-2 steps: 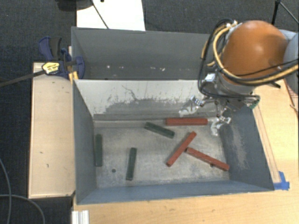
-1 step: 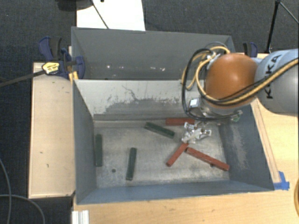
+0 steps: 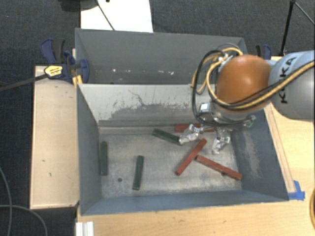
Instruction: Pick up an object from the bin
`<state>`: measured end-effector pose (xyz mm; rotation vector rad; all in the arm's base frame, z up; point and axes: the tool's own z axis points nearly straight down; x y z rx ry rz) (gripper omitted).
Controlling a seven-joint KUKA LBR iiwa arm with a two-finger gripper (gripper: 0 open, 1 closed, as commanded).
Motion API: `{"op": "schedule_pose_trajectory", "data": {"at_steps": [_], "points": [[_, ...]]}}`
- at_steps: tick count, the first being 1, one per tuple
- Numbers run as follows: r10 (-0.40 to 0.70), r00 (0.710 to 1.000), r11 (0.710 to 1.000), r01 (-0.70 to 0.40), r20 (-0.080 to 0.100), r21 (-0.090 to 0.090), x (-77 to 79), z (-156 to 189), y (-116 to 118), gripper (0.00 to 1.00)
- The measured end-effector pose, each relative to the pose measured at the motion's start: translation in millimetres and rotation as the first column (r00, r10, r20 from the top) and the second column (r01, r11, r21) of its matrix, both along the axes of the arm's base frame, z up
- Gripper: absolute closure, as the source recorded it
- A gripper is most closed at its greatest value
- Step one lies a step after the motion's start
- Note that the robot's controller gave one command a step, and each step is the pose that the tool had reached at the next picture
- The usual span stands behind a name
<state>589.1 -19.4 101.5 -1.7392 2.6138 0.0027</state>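
Arm comes in over the right rim of the bin, orange wrist cover and looped cables sitting above the back-right part of the floor. Pincer is down low near the floor, right of centre and toward the back wall. Its two fingers stand spread apart, so it's released, nothing clamped. The upper end of a red-brown stick lies in the gap between the fingertips; that stick runs diagonally from there down toward the front edge. Can't tell whether either finger touches it. A second red-brown stick lies just beside it on the right-hand side, angled toward the front-right corner, its near end close to the first stick's middle. A third red-brown piece lies close to the back wall, partly hidden under the pincer body. A dark green stick lies just off the finger on the far side from the arm, tilted, near the back wall at about mid-width. Two more dark green sticks are well apart from the pincer: one close along the left wall, the other toward the front edge, left of centre, both roughly parallel to the left wall. Floor shows scuffing along the base of the back wall.
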Motion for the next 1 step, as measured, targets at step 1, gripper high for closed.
{"op": "schedule_pose_trajectory", "data": {"at_steps": [1], "points": [[-0.002,1.000,1.000,0.002,-0.001,0.000,-0.1,0.0,-0.1,0.00]]}}
